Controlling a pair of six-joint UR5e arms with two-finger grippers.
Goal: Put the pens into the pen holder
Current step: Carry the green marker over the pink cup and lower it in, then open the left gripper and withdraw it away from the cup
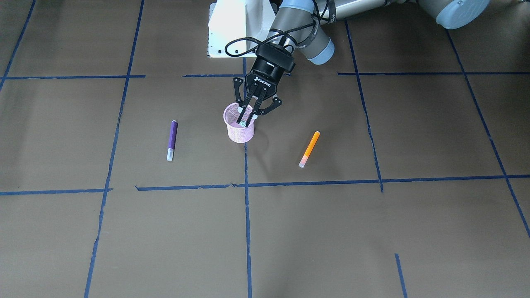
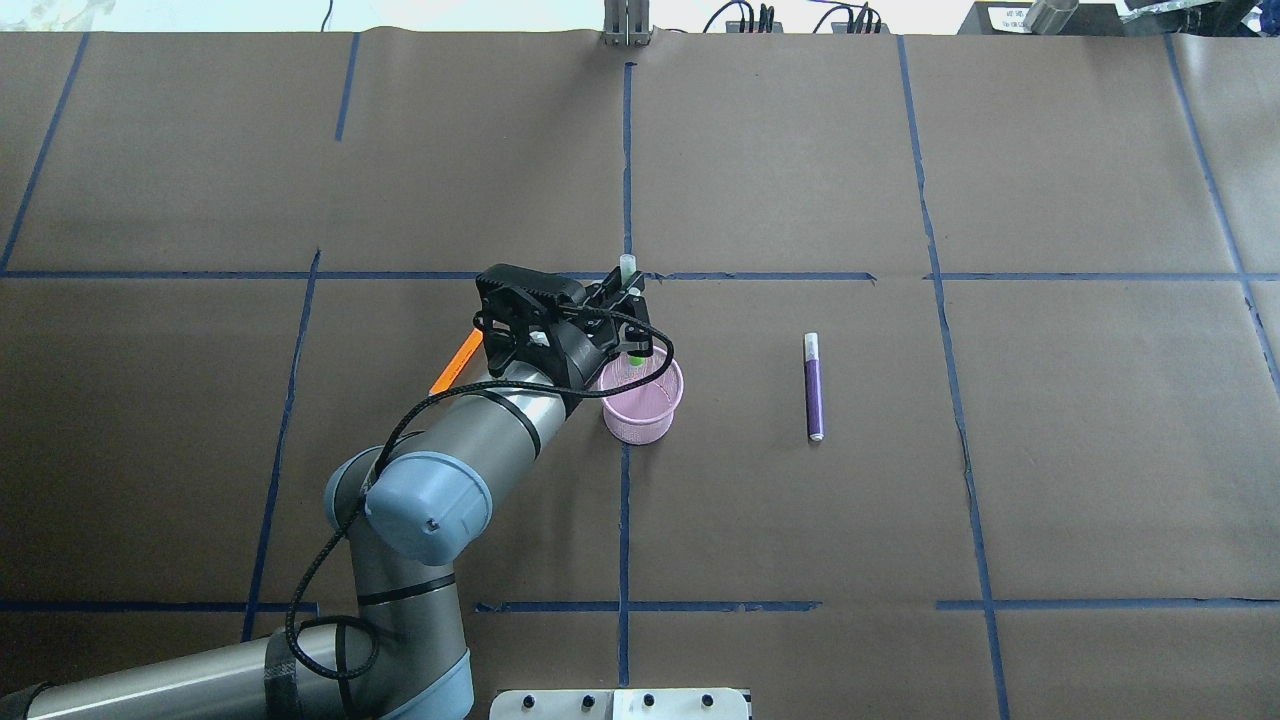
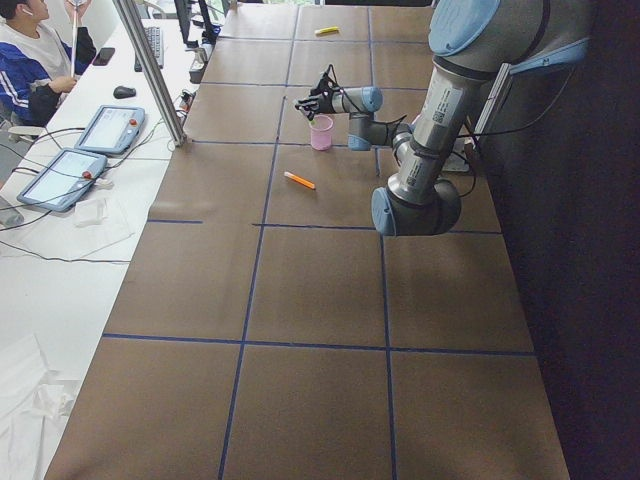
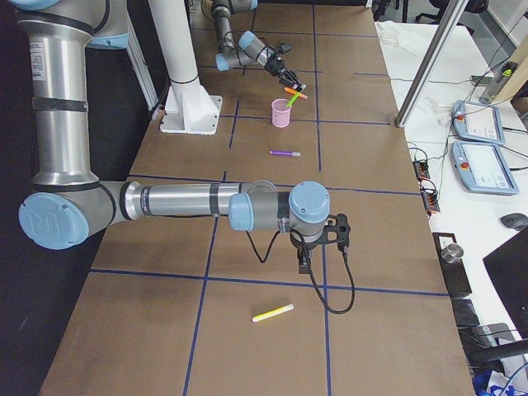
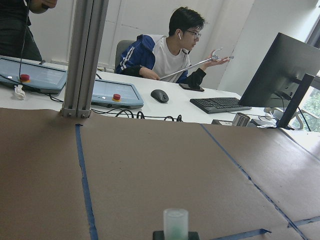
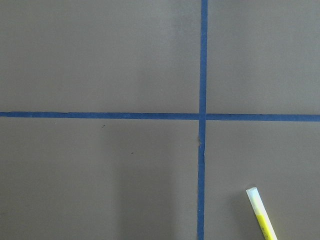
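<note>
My left gripper (image 1: pixel 247 118) is shut on the green pen (image 2: pixel 636 357) and holds it tilted over the pink mesh pen holder (image 1: pixel 239 133). The pen's green end is at the cup's mouth and its pale cap (image 5: pixel 175 225) points away from the robot. The purple pen (image 1: pixel 172 140) lies flat on the table on the robot's right of the holder. The orange pen (image 1: pixel 309 149) lies flat on the robot's left of it. My right gripper (image 4: pixel 305 257) points down over the table far from the holder; it is open.
A yellow pen (image 4: pixel 273 313) lies near the right gripper and shows in the right wrist view (image 6: pixel 262 215). Blue tape lines (image 1: pixel 247 231) grid the brown table. Operators, tablets (image 3: pixel 64 177) and a metal post (image 3: pixel 150 70) are past the far edge.
</note>
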